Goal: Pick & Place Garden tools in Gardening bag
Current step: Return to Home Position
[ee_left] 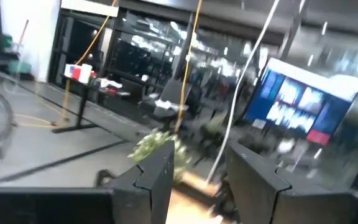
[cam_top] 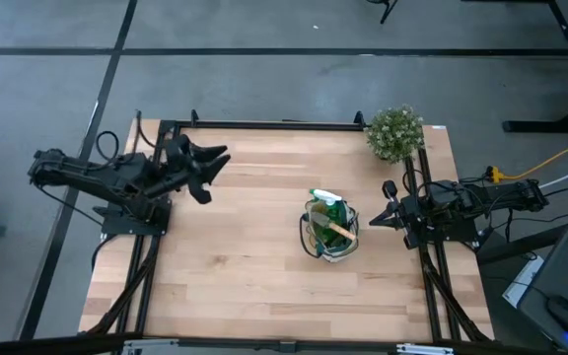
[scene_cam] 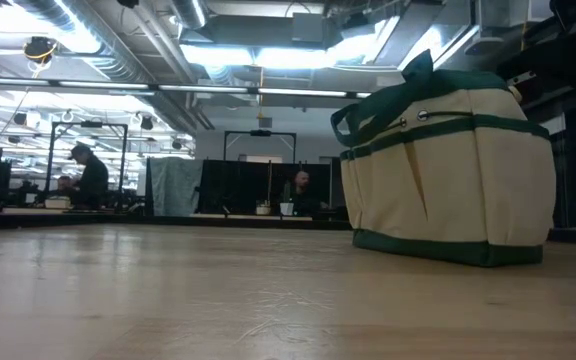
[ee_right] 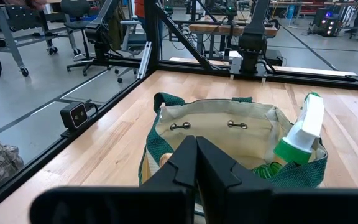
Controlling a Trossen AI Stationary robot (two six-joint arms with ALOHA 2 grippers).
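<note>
The beige gardening bag (cam_top: 330, 229) with dark green trim stands upright on its base on the table, right of centre; it also shows in the low view (scene_cam: 448, 170) and the right wrist view (ee_right: 229, 127). The green spray bottle (ee_right: 303, 134) with its white nozzle sticks up out of the bag, and the trowel's wooden handle (cam_top: 338, 232) lies across the bag's opening. The shears are not to be made out. My right gripper (cam_top: 378, 219) is shut and empty, just right of the bag; it also shows in its wrist view (ee_right: 196, 163). My left gripper (cam_top: 215, 173) is open and empty, raised at the far left; it also shows in its wrist view (ee_left: 207, 180).
A bushy potted plant (cam_top: 394, 131) stands at the table's far right corner. Bare wooden table top (cam_top: 235, 256) lies between the bag and the left arm. People sit at desks in the room behind the table (scene_cam: 88, 175).
</note>
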